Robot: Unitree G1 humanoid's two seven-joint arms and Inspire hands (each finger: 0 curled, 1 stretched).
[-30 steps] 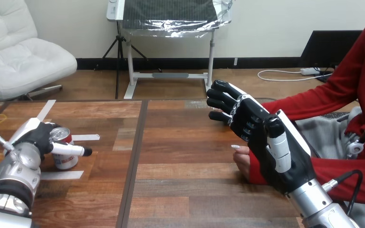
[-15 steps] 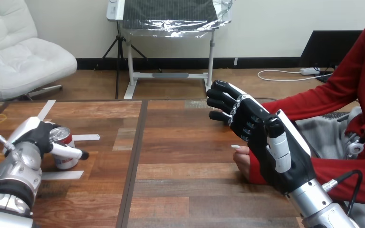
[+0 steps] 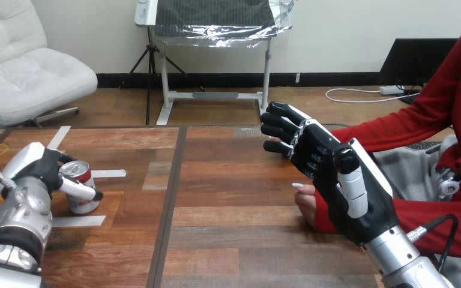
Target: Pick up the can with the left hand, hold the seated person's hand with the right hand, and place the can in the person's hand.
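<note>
two hands: both worked over the wooden table [image 3: 228, 240], well apart; clock read from the robot's seat, 12 at the far edge.
can [image 3: 83, 205]: stood on the table at about 9 o'clock, upright or nearly so, between two strips of white tape [image 3: 108, 174].
left hand [image 3: 39, 171]: sat at the can's 9 o'clock side, palm against its wall; its thumb [image 3: 84, 190] curled across the near face, still closing on the can; the fingers behind it were hidden.
right hand [image 3: 330, 174]: raised at about 3 o'clock, fingers [image 3: 276, 128] straight and a little spread, clasping nothing, pointing toward 11 o'clock.
person's hand [image 3: 305, 203]: showed low at the right hand's 8 o'clock edge, mostly behind the palm; whether the two touched could not be told.
step in hand: judged to be securing the grip before the lift; the can was not yet off the table.
doing it well: the hidden fingers should oppose the thumb squarely, so the squeeze ran through the can's middle; then a straight lift, can kept upright, before any swing toward 3 o'clock.
handling: a thin, smooth wall, likely to dent under a hard squeeze and slip under a light one.
risk: a thumb pushing unopposed could tip or slide the can toward 12 o'clock.
right side: its fingers needed to curl round the person's hand before the can came across.
</note>
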